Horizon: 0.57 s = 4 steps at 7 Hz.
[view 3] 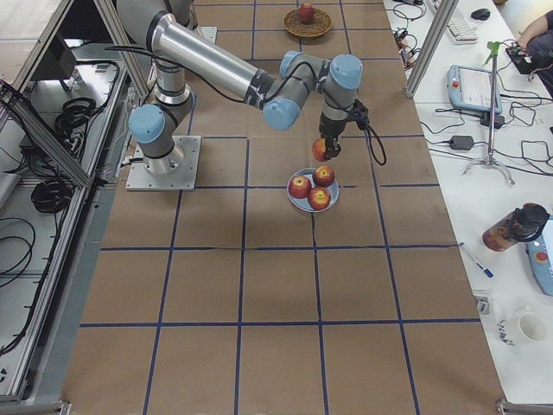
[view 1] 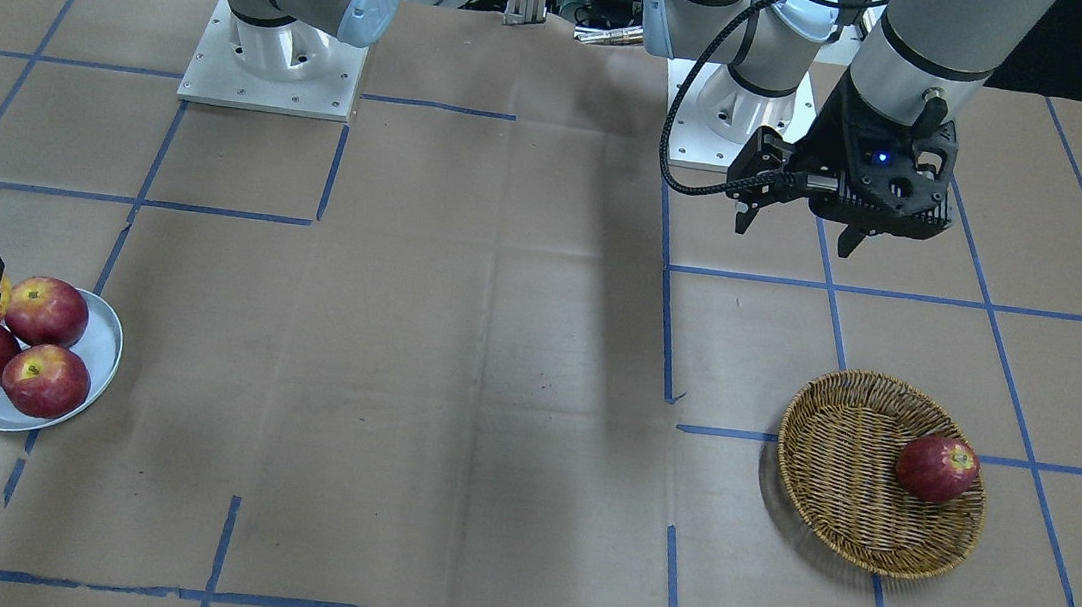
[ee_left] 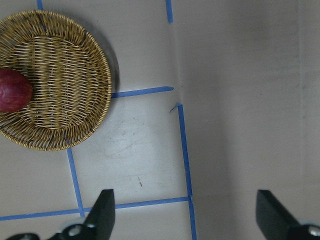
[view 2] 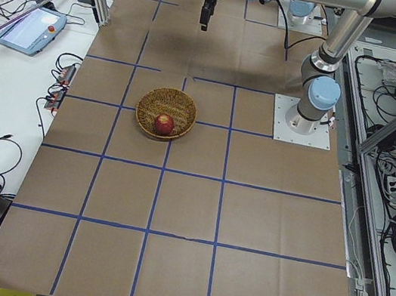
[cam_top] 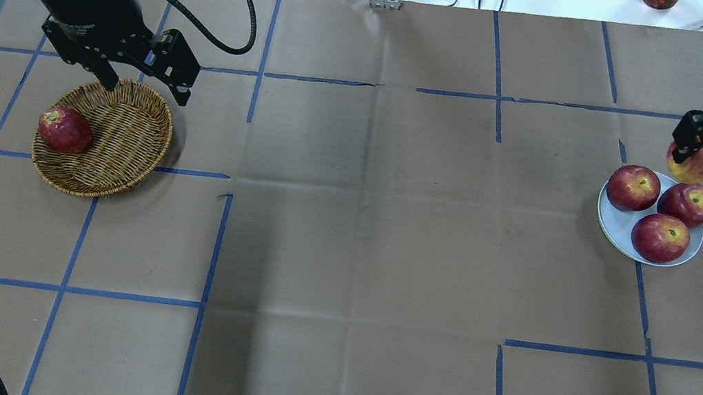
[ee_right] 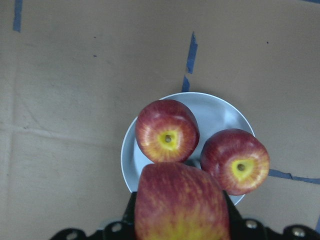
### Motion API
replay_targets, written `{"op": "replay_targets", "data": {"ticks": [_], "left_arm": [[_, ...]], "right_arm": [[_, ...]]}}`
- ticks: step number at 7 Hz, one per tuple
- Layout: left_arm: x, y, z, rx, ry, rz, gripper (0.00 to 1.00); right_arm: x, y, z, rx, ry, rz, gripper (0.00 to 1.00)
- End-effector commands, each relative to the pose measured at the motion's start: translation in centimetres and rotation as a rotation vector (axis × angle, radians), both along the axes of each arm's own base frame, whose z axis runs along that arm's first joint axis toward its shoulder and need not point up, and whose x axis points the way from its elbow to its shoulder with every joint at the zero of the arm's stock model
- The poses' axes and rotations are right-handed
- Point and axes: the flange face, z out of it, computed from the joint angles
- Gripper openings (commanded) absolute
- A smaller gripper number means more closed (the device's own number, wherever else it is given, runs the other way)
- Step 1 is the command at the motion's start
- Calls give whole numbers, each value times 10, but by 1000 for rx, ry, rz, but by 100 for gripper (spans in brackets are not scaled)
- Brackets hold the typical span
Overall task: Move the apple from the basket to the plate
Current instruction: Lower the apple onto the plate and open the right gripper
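Observation:
The apple [cam_top: 698, 160], streaky red with a yellow-orange patch, is held in my right gripper [cam_top: 695, 144], which is shut on it above the white plate [cam_top: 608, 216]. The right wrist view shows the apple [ee_right: 180, 202] well above the plate [ee_right: 215, 107]. The wicker basket [cam_top: 120, 135] stands at the left. My left gripper [cam_top: 146, 89] is open and empty, hovering high beside the basket. In the left wrist view its fingers [ee_left: 102, 210] stand wide apart beside the basket [ee_left: 65, 75].
Three darker red apples [cam_top: 633, 187] lie on the plate and fill most of it. One deep-red apple [cam_top: 64, 129] lies in the basket. Blue tape lines cross the brown paper table [cam_top: 352, 239]. The arm bases [view 1: 270, 64] stand at the robot's side.

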Motion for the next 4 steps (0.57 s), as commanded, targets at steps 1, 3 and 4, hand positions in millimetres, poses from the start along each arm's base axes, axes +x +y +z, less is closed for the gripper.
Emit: {"op": "replay_targets", "data": {"ticks": [1,3,4], "left_arm": [[0,-1,-1,2,-1,-1,99],[-1,-3,-4,6,-3,-2,99],[-4,-2,-4,6,-4,-8,99]], "right_arm": [[-13,18,-52,-19,13,12,45],[-14,15,-73,-31,18,26,45],[-16,13,-78,-34,21,24,46]]}}
